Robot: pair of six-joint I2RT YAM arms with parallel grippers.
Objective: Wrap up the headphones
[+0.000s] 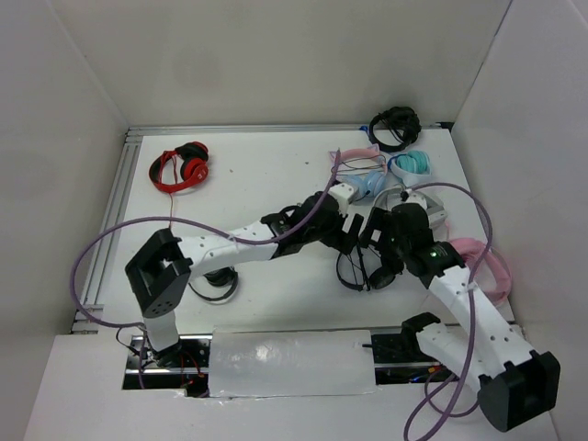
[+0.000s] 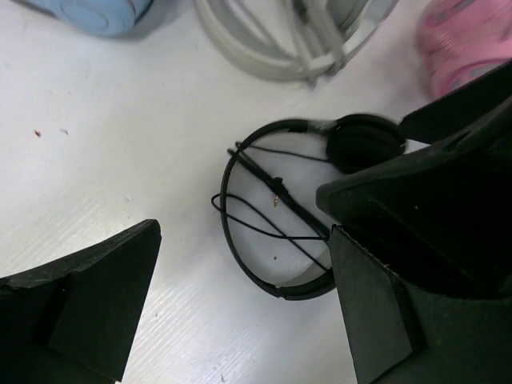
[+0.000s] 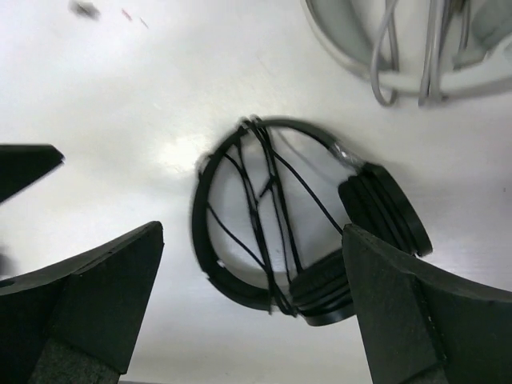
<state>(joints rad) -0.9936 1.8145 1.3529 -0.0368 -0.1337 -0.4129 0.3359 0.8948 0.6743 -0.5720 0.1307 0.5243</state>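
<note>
Headphones: the black pair lies flat on the table (image 1: 257, 175), right of centre, under the two wrists; one earcup (image 2: 364, 142) shows at the end of the thin band.
Inside the band's loop: strands of the thin black cable (image 3: 272, 216) cross from one side of the band to the other and pass over it at both ends; the jack (image 2: 264, 178) lies slantwise within the loop.
Earcups: from the right wrist they sit close together at the loop's right edge, one just behind the other.
Left gripper (image 2: 244, 240): fingers spread wide with nothing between them; the headphones show in the gap and one finger covers the band's edge.
Right gripper (image 3: 252, 236): also spread wide and holding nothing, looking down on the loop at a slant.
In the way: the right gripper's black body fills the right side of the left wrist view and hides part of the band and earcup; whether either gripper touches the headphones I cannot tell.
Just beyond: a white pair (image 2: 280, 48) with its cord bundled across it, near the black one but apart.
To the sides of that: a pink pair (image 2: 464, 40) and a light blue pair (image 2: 96, 12).
Far edge: a compact black pair (image 1: 395, 128) and, nearer, a teal pair (image 1: 411, 164).
Far left: a red pair (image 1: 179, 169), well apart from the rest.
By the left arm: a round black-and-white thing (image 1: 216, 285), half hidden under the arm; I cannot tell what it is.
</note>
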